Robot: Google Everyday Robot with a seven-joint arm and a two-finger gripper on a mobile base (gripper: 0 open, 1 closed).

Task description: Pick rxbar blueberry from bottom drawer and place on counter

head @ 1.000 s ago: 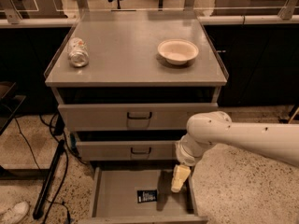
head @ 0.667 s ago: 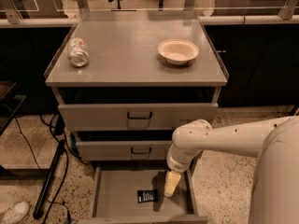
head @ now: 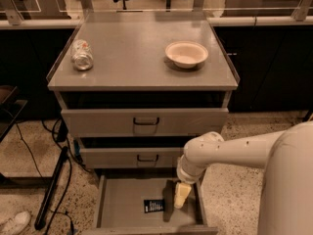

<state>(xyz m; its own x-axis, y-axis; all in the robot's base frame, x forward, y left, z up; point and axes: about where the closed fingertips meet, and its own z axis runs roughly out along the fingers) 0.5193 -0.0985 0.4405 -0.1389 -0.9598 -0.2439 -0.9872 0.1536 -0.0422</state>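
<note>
Clearly the reach is the step in hand: the gripper [head: 181, 197] hangs inside the open bottom drawer [head: 122, 204] at the lower middle of the frame, pointing down, and nothing is lifted yet. The snack bar [head: 154, 205], a small dark wrapper with pale lettering, lies flat on the drawer floor just left of the gripper, close beside it but, as far as I can see, not touched by it. Whether the gripper is spread or closed I cannot tell from this view; it reads as one pale tapering shape. The pale arm [head: 230, 151] comes in from the lower right and bends down over the drawer's right side. Toward the top of the frame the counter [head: 132, 58] carries a can [head: 82, 54] lying at its left and a bowl [head: 186, 53] at its right, with bare grey surface between them. In my judgement the next move calls for a small shift to the left so the gripper sits over the bar, then a descent to the floor and a firm close across the thin wrapper. Being so flat, the bar may slide or slip out instead of being caught. After that comes a lift clear of the two drawers [head: 145, 123] above and a set-down between can and bowl.
</note>
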